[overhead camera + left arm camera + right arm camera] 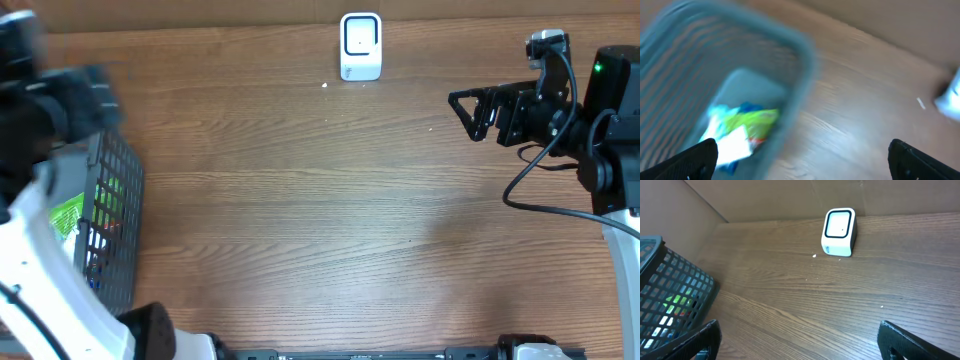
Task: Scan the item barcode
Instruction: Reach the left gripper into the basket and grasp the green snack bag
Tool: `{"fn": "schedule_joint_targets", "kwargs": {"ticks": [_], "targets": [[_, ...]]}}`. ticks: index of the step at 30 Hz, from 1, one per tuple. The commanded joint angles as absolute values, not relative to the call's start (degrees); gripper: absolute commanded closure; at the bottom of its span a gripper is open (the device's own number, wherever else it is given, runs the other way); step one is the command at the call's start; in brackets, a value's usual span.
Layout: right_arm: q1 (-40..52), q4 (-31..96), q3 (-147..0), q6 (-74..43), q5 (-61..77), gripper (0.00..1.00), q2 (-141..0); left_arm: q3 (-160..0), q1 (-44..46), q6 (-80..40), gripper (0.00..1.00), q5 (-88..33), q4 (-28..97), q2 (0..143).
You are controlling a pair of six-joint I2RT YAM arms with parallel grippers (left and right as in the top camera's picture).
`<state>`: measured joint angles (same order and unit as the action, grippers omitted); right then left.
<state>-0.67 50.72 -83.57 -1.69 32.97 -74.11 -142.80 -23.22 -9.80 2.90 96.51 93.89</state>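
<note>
The left arm (45, 95) is a dark smear in the top corner from above, so I cannot make out its end there. That arm covers part of the basket (115, 220), and the picture's edge cuts off more. The stuff inside (68, 215) shows only as green and white bits.

From the left wrist everything is fuzzy. The stuff is a green, blue and white heap I cannot name. A white thing (951, 95) is cut by the right edge. Only the tips of the left tool (802, 160) peek in at the bottom corners. It is the same for the right tool (800, 340).

A tiny white speck (325, 85) lies on the bench (300, 200), too small to tell.
</note>
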Motion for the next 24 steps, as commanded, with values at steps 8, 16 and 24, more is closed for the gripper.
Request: {"fn": "schedule_joint_targets", "kwargs": {"ticks": [8,16,24], "targets": [[-0.75,52.9,-85.1,-1.45,32.91,0.0,-73.43,-129.47,-48.14,-16.45,0.0,-2.57,93.69,92.95],[-0.75,53.78,-85.1,-1.45,32.93,0.0,-73.43,-105.82,-49.08,-12.53,0.0,-4.6,80.51,93.34],[-0.75,53.74,-85.1,-1.45,32.91,0.0,-73.43,-87.83,-49.06,-9.58,0.0,-5.58,65.8,96.71]]}}
